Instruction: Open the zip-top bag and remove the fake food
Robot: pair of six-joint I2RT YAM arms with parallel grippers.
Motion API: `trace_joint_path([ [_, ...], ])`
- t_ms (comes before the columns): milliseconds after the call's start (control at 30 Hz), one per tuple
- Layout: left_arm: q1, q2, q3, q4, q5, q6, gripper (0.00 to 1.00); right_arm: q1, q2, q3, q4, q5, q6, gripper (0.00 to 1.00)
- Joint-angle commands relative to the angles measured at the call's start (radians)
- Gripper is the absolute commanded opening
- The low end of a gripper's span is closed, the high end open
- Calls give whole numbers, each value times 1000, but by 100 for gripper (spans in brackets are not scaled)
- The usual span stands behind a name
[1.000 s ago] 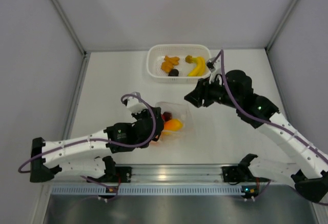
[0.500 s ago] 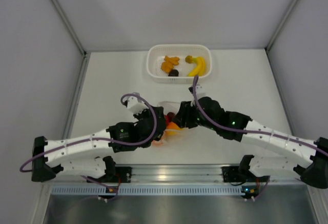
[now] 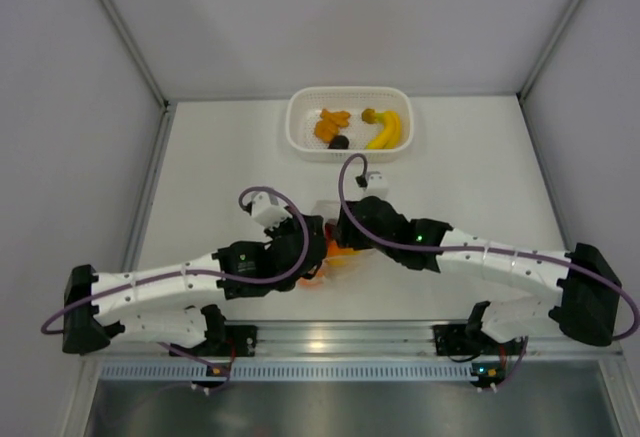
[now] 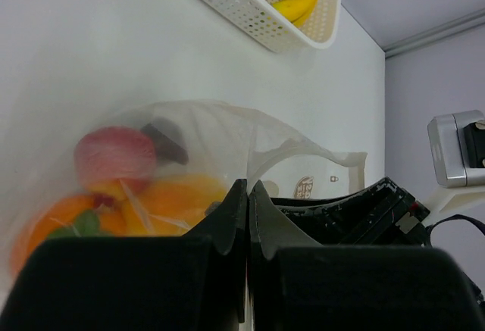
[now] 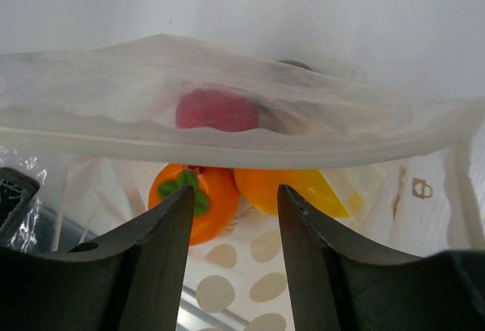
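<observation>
In the middle of the white table point(image 3: 220, 157), you are pinching the clear dotted plastic zip-top bag point(image 5: 227, 130) in the shut left gripper point(image 4: 244, 187) while the half-open, empty right gripper point(image 5: 235, 192) is hovering at its mouth, next needing to grasp the orange plastic fake food point(image 5: 193, 195) inside.

- A robotics lab test cell, not a home or shop.
- Bare white counter point(image 3: 220, 157) boxed in by plain grey wall panels point(image 3: 330, 17).
- Left arm point(image 3: 160, 282) and right arm point(image 3: 500, 257) bolted to an aluminium rail point(image 3: 330, 338).

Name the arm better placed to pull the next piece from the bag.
Right. The right gripper is open at the mouth of the zip-top bag, fake food straight ahead; the left gripper is shut on the bag's edge.
</observation>
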Motion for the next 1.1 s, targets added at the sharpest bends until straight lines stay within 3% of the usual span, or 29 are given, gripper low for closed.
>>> trace_joint_path([
  [0,-4,-14,-15,26,8,-22,0,-30,6,-3,2,74,-21,49],
  [267,-4,-25,-28,36,24,-83,0,-179,76,104,-81,32,-224,50],
  [433,-12,47,12,45,42,-98,0,-214,161,235,-145,120,-380,50],
  [533,-15,75,15,45,41,-121,0,-214,168,272,-171,13,-420,49],
  [733,-26,93,-34,45,-10,-245,0,-210,135,224,-185,-270,-313,47],
  [967,-89,109,-61,45,-123,-342,0,-177,23,8,-37,-258,-85,49],
  [1067,-101,129,-54,45,-131,-362,0,-168,33,-18,-26,-215,-67,51],
])
